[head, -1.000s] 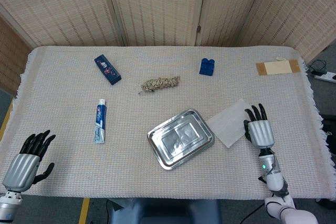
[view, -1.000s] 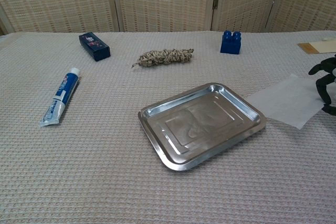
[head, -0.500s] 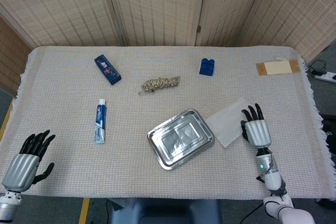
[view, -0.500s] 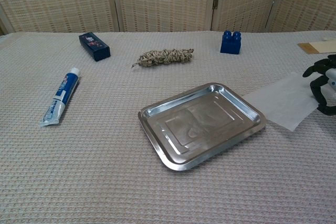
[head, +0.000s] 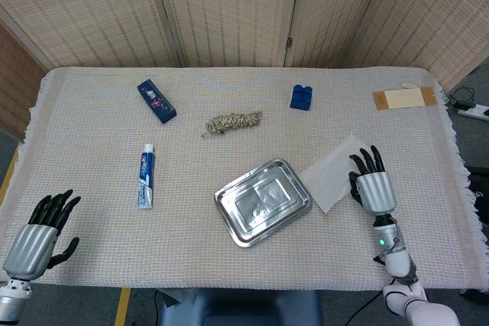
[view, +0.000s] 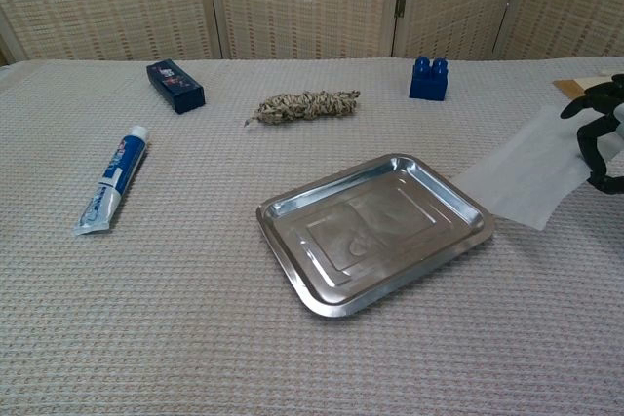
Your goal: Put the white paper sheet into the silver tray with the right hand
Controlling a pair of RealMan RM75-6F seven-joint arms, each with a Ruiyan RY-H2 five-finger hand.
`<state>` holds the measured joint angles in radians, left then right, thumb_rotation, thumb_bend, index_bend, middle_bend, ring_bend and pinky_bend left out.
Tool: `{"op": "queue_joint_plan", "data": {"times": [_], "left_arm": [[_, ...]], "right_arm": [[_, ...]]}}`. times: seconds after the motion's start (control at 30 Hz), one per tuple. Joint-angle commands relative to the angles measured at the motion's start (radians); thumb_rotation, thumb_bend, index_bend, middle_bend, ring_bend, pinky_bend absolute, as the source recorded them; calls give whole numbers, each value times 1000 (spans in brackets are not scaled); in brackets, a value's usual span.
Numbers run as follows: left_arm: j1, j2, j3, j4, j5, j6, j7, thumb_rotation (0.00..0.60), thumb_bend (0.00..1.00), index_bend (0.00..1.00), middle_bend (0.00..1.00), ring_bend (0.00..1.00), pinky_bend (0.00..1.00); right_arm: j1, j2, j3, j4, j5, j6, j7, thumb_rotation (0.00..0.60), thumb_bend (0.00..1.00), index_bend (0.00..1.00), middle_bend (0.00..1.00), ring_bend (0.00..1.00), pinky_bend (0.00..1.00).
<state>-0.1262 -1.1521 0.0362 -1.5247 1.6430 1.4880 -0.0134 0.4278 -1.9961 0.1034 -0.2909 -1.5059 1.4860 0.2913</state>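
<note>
Right of the silver tray [head: 262, 201], the white paper sheet [head: 334, 171] has its outer edge lifted off the cloth, pinched by the right hand [head: 374, 188]. Left hand [head: 37, 237] hangs empty, fingers spread, at the near left corner.

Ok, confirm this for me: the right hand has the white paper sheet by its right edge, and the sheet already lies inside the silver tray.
Not quite. The right hand does hold the white paper sheet by its right edge, but the sheet is not inside the silver tray. It lies beside the tray's right side on the table cloth, its held edge lifted, as the chest view shows.
</note>
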Motion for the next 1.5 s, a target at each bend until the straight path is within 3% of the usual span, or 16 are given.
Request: {"op": "queue_joint_plan", "data": {"times": [0.03, 0.27, 0.43, 0.73, 0.93, 1.17, 1.5], "left_arm": [[0, 0, 0, 0, 1, 1, 1, 600, 443, 0, 0, 0, 0], [-2, -3, 1, -2, -5, -12, 8, 600, 442, 0, 0, 0, 0], [-5, -3, 2, -2, -7, -18, 4, 600, 443, 0, 0, 0, 0], [-6, 15, 9, -19, 0, -20, -24, 600, 443, 0, 0, 0, 0], [-3, 27, 12, -3, 43, 26, -81, 600, 444, 0, 0, 0, 0], [2, 21, 11, 23, 95, 90, -131, 600, 444, 0, 0, 0, 0], [6, 35, 19, 25, 119, 121, -179, 600, 443, 0, 0, 0, 0]], "right_arm": [[18, 16, 29, -36, 12, 53, 17, 600, 626, 795, 286, 128, 0], [62, 31, 74, -160, 24, 117, 35, 600, 626, 794, 293, 130, 0], [86, -1, 62, -227, 9, 95, 19, 600, 626, 794, 296, 129, 0], [106, -135, 7, -209, -28, 29, -101, 600, 626, 794, 301, 130, 0], [134, -220, 22, -227, -10, -35, -202, 600, 626, 794, 300, 130, 0], [116, -227, 10, -299, 4, -95, -310, 600, 626, 794, 299, 127, 0], [35, -184, -13, -480, 9, -52, -515, 600, 625, 795, 300, 119, 0]]}}
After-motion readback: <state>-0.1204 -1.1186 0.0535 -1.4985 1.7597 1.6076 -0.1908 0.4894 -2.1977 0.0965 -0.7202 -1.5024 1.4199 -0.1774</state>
